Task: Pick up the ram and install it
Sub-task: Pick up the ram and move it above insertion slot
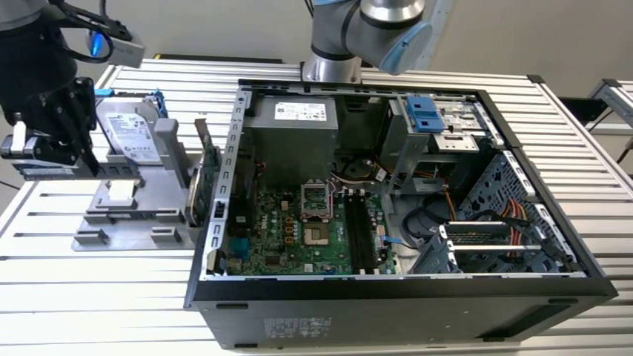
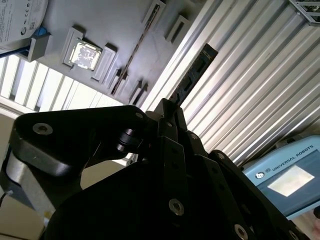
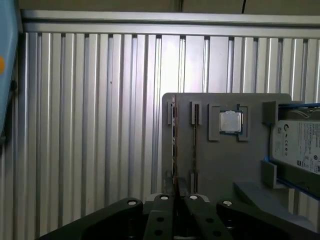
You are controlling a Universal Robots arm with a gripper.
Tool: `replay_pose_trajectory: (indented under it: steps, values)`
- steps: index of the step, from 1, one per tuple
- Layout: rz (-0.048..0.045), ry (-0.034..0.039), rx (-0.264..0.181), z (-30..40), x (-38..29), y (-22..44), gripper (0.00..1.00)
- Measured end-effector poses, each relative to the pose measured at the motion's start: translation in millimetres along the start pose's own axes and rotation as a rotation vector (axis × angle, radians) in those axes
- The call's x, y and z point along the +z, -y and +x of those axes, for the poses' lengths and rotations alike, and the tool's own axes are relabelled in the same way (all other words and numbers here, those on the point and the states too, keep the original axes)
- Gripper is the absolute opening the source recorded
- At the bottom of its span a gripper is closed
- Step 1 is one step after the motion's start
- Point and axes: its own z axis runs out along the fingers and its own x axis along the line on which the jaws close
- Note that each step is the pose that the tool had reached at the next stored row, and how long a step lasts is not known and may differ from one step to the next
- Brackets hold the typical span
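The ram [image 2: 196,71] is a thin dark stick that juts out from between my fingertips. My gripper [image 2: 172,111] is shut on it near its middle. In the first wrist view the ram [image 3: 173,142] shows edge-on, rising from the gripper [image 3: 175,197] in front of the grey parts fixture [image 3: 220,165]. In the exterior view my gripper [image 1: 79,152] hangs at the far left, above the left end of the fixture [image 1: 129,215] and well away from the open computer case [image 1: 396,289]. The dark memory slots [image 1: 358,233] lie on the motherboard inside the case.
On the fixture stand a silver hard drive [image 1: 129,133] in a blue-clipped frame, a square processor chip [image 3: 231,121] and a green expansion card [image 1: 207,178] on edge. The arm's base [image 1: 331,67] rises behind the case. The table is ribbed aluminium [image 1: 99,297].
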Motion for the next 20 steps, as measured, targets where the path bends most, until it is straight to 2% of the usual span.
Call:
replay_pose_trajectory:
  steps: [13, 20]
  values:
    - [0.0000, 0.0000, 0.000, 0.3, -9.7, -0.3, 0.00]
    - [0.0000, 0.0000, 0.000, 0.4, -12.8, -0.3, 0.00]
